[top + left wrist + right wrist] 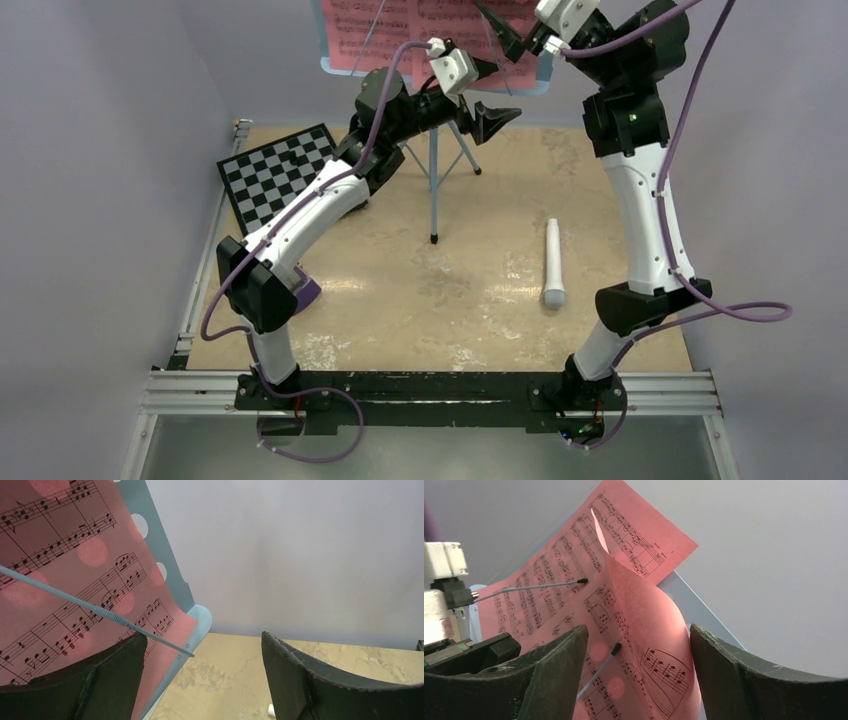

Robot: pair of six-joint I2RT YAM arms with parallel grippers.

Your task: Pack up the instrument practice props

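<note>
- Top external view: the pink sheet-music pages (372, 28) rest on the light-blue music stand (433, 180) at top centre of the frame. Its thin tripod legs stand on the tabletop (450, 310) just below.
- Right wrist view: one page bows forward off the stand, and its curled part sits low in the frame. Two thin holder wires (531, 586) with dark tips lie across the printed staves.
- The right gripper (639, 680) has its jaws spread wide, one on each side of that curled page. They are not pinching it.
- Left wrist view: the left gripper (202, 680) also has its jaws far apart, and they hold nothing. Between them show the lower corner of the stand's shelf and bare tabletop. The page fills the left of the frame, crossed by one of the holder wires with a small spring.
- The white recorder-like tube (553, 262) lies flat right of centre, well apart from the tripod and near the right arm (645, 215).
- The small purple wedge (307, 292) shows left of centre, mostly hidden behind the elbow of the left arm (300, 215).
- The chessboard (275, 175) lies at the upper left of the tabletop, partly covered by the left arm.
</note>
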